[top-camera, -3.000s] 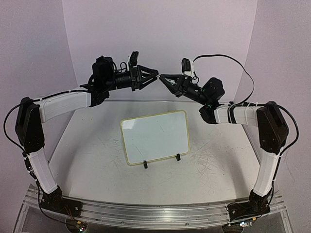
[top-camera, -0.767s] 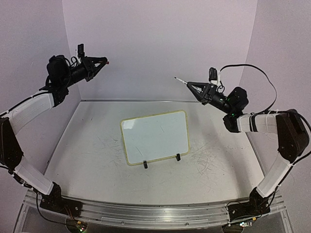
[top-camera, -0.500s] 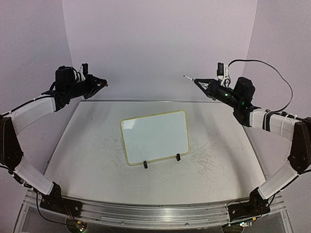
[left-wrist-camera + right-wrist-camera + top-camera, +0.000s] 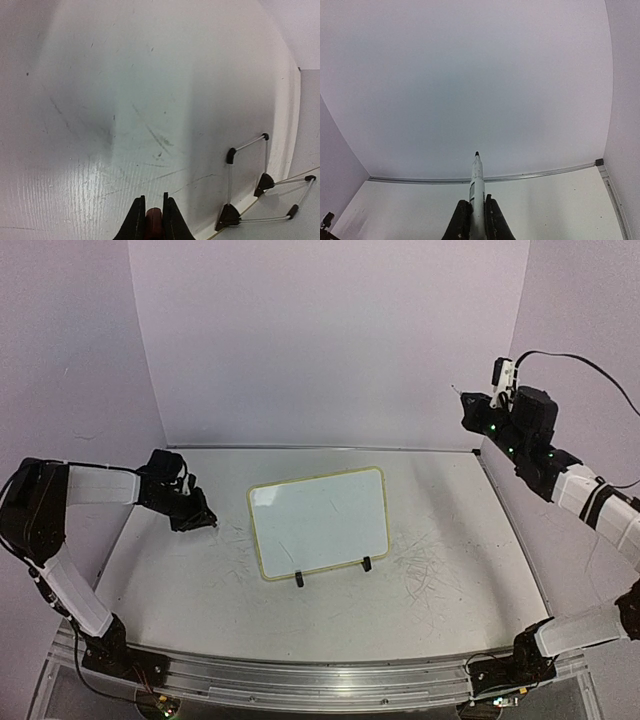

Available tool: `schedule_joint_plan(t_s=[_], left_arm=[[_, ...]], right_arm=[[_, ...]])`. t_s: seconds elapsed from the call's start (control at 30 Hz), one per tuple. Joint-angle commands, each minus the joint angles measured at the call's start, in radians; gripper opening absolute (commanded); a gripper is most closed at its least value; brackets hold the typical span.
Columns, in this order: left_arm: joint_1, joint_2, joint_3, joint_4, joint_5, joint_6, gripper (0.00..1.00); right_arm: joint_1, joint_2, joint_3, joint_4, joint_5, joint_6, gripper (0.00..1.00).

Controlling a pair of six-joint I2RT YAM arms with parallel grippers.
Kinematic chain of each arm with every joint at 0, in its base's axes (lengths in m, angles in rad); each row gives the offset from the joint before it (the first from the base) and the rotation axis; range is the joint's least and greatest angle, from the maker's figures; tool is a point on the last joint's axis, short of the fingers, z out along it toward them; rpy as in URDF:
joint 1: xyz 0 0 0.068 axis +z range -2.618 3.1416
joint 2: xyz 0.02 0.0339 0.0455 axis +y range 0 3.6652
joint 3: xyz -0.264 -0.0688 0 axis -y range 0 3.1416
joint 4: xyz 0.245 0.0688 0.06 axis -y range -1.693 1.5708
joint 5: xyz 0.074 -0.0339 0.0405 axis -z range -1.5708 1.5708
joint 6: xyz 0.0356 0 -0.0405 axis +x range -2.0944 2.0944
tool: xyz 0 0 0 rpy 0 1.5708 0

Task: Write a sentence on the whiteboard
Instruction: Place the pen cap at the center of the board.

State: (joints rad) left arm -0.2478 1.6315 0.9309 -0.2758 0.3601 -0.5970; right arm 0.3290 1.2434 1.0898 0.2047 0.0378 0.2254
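Top external: whiteboard (image 4: 320,523) lies central on the table (image 4: 450,610); left gripper (image 4: 203,522) sits low, near its left edge; right gripper (image 4: 468,408) is raised far right. Left wrist: jaws pinch a dark red piece (image 4: 154,220). Right wrist: jaws clamp a white marker (image 4: 477,187).

Gripper (image 4: 152,200) pinches small dark-red piece (image 4: 154,222); scuffed tabletop (image 4: 125,100) ahead; black-tipped wire feet (image 4: 229,216) right.

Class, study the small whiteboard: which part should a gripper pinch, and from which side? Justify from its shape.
Probably the left short edge of the whiteboard, approached low from the left. The board is thin and flat, so only its rim suits a pinch, and the black clip feet occupy the near edge.
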Motion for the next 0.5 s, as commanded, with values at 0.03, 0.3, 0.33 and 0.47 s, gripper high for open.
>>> schedule_joint_plan(t_s=[0.03, 0.3, 0.33, 0.47], left_arm=[[-0.116, 0.035, 0.018, 0.015, -0.190, 0.051, 0.00], [-0.245, 0.067, 0.016, -0.031, -0.482, 0.013, 0.00], [-0.253, 0.067, 0.018, -0.038, -0.505, 0.016, 0.00], [-0.270, 0.081, 0.034, -0.071, -0.571, 0.043, 0.00]], right_arm=[[0.001, -0.002, -0.019, 0.012, 0.002, 0.000, 0.00], [0.001, -0.017, -0.034, 0.020, 0.001, -0.004, 0.00], [0.002, -0.019, -0.037, 0.021, 0.003, -0.006, 0.00], [0.002, -0.010, -0.035, 0.022, -0.016, -0.011, 0.00]])
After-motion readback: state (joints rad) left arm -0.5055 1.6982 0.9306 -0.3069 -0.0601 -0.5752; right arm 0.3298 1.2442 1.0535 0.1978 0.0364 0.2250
